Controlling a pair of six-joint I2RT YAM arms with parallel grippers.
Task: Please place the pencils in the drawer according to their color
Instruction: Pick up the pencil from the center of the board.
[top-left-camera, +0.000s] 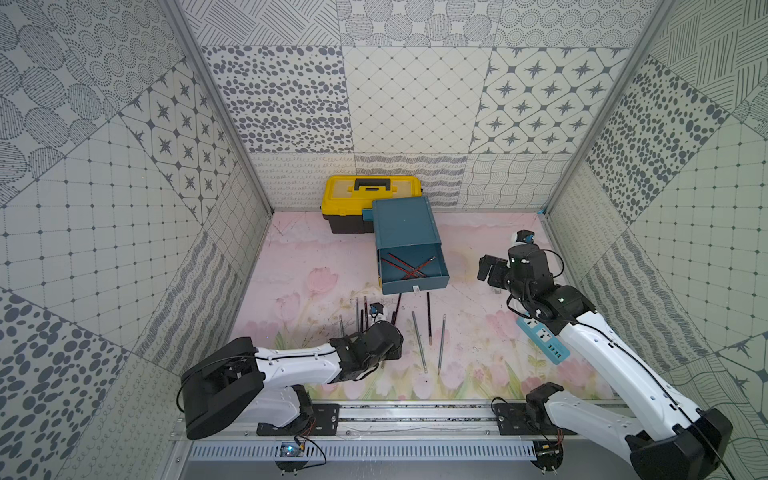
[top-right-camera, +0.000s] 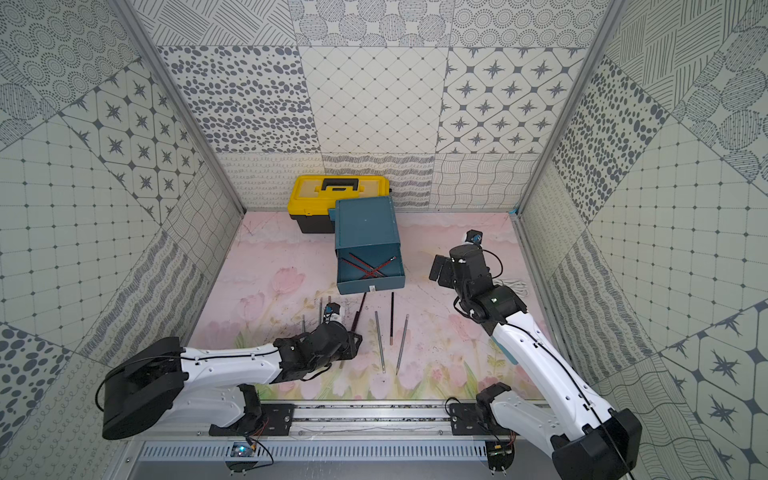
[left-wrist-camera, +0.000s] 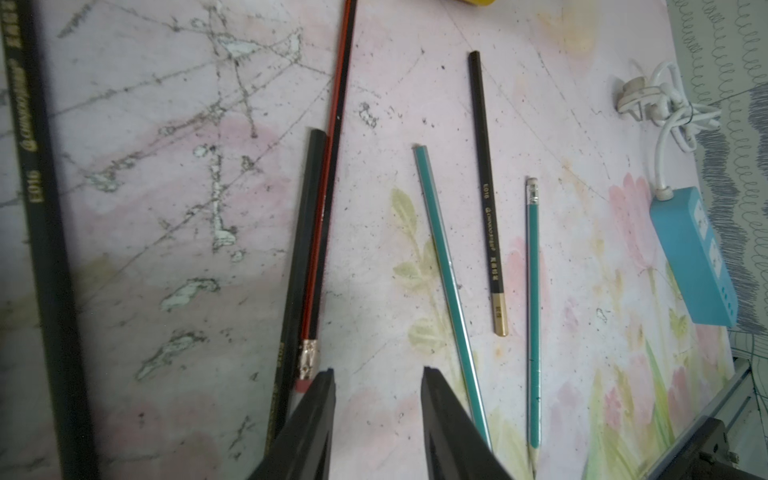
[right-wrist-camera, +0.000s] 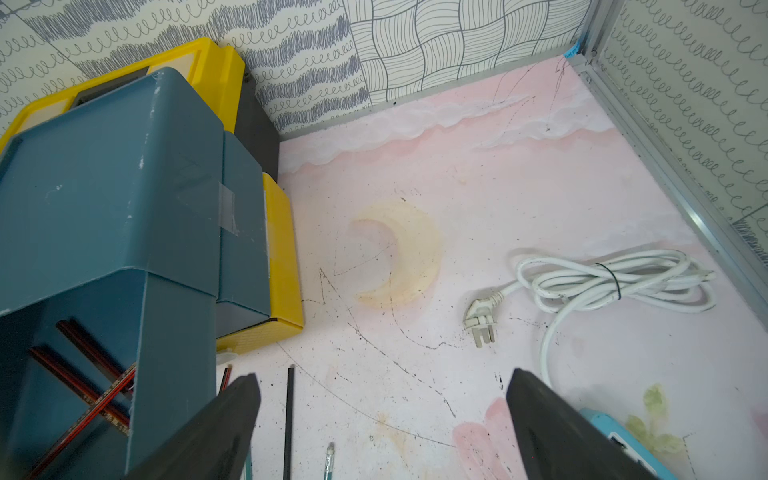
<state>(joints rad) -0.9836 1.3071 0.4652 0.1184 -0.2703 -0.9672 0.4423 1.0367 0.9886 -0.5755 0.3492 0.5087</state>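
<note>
The red striped pencil (left-wrist-camera: 328, 208) lies loose on the worktop (left-wrist-camera: 415, 83), touching a black pencil (left-wrist-camera: 300, 249) along its length. Its eraser end sits just beside one finger of the left pincer (left-wrist-camera: 378, 382). That pincer hangs low with its jaws part-way apart and only bare worktop between them, so nothing is gripped.

Judgement: this red one is the pick in hand. The jaws should shift sideways to straddle the red shaft alone, further from the eraser end, so the black neighbour is not pinched and the pencil does not tip. Two green-and-silver pencils (left-wrist-camera: 449, 282) and a second black pencil (left-wrist-camera: 486, 195) lie near, each apart.

On the cabinet (top-left-camera: 403, 224), the top drawer (top-left-camera: 415, 284) is pulled out and holds only red striped pencils (top-left-camera: 409, 266), crossed. What the lower drawers hold cannot be seen. The right pincer (right-wrist-camera: 382, 386) hovers beside it, wide open and empty. The yellow toolbox (top-left-camera: 370, 193) behind has its lid closed.
</note>
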